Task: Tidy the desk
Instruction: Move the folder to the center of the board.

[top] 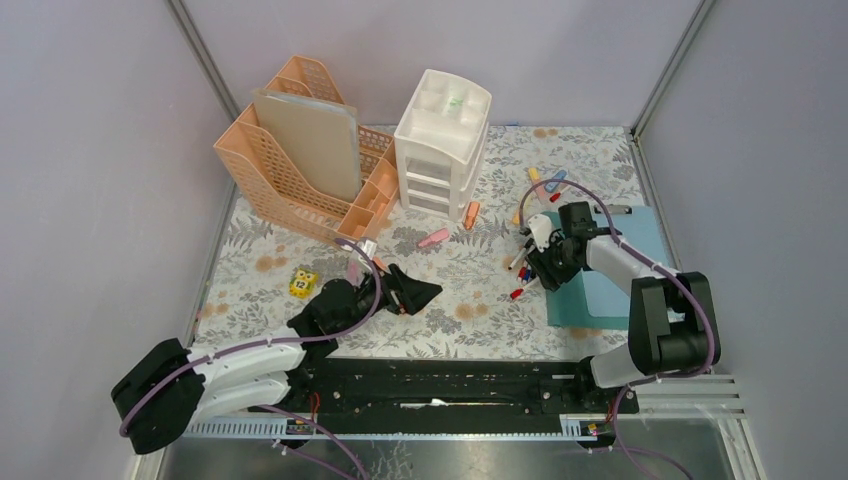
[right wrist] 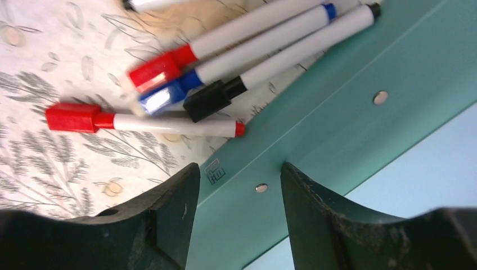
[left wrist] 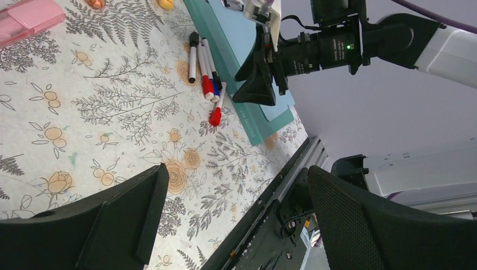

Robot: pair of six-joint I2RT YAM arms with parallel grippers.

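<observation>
The desk [top: 470,300] is covered by a pale cloth printed with ferns and flowers. A teal and light blue folder [top: 600,270] lies flat at its right. Several red, blue and black capped markers [right wrist: 225,62] lie on the cloth against the folder's left edge. My right gripper [top: 532,262] hangs low over that edge. In the right wrist view my right gripper [right wrist: 239,171] has its jaws apart over the teal spine [right wrist: 349,84], holding nothing. My left gripper [top: 418,290] hovers wide open over the near middle, empty. The left wrist view shows my left gripper [left wrist: 236,174] above cloth and rail.
A peach file rack [top: 290,160] and a white drawer unit [top: 440,140] stand at the back. A yellow cube [top: 303,283], a pink bar [top: 434,238], an orange piece [top: 471,214] and more pens [top: 545,180] lie scattered. A black rail [top: 450,385] runs along the near edge.
</observation>
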